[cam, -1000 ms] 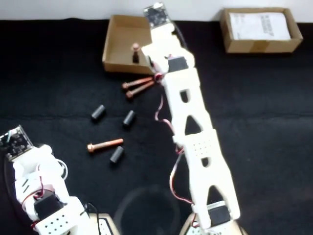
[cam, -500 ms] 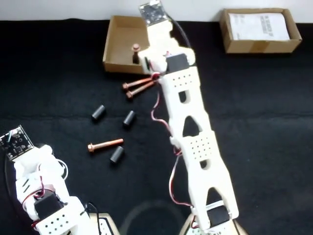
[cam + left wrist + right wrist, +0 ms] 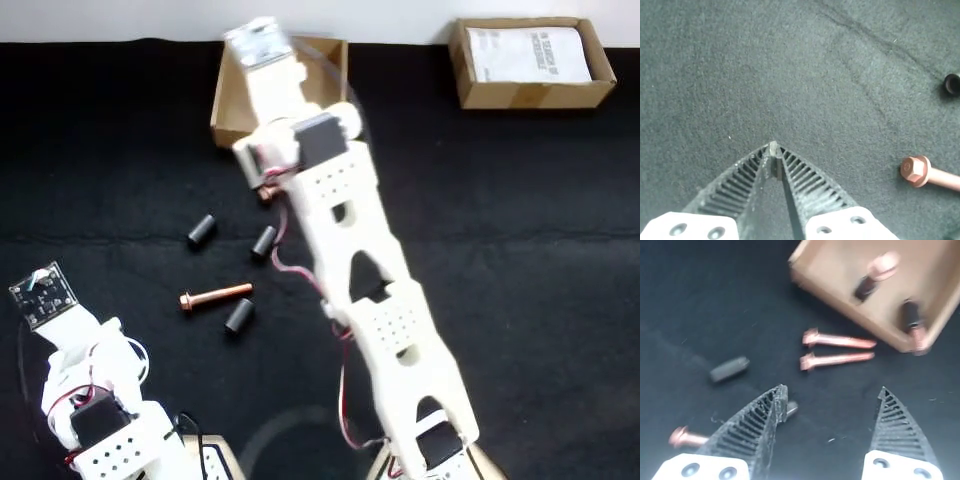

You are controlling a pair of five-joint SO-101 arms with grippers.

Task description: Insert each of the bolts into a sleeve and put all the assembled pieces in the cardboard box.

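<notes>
Right hand (image 3: pixel 833 389) hangs wide open over the desk (image 3: pixel 520 250), left hand (image 3: pixel 774 147) clenched on nothing. Two bolt-in-sleeve pieces sit in the cardboard box (image 3: pixel 225 110) at 11 o'clock. The sheet (image 3: pixel 530 52) in the other box (image 3: pixel 530 95) has print too small to read.

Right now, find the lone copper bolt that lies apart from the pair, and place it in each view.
High view: the lone bolt lies left of centre, head pointing left.
Left wrist view: its head and part of its shaft sit at the picture's edge, beyond the shut left gripper.
Right wrist view: its head sits at the edge, beside the open right gripper.
Shared landmark: the black sleeve above the bolt in each view.
</notes>
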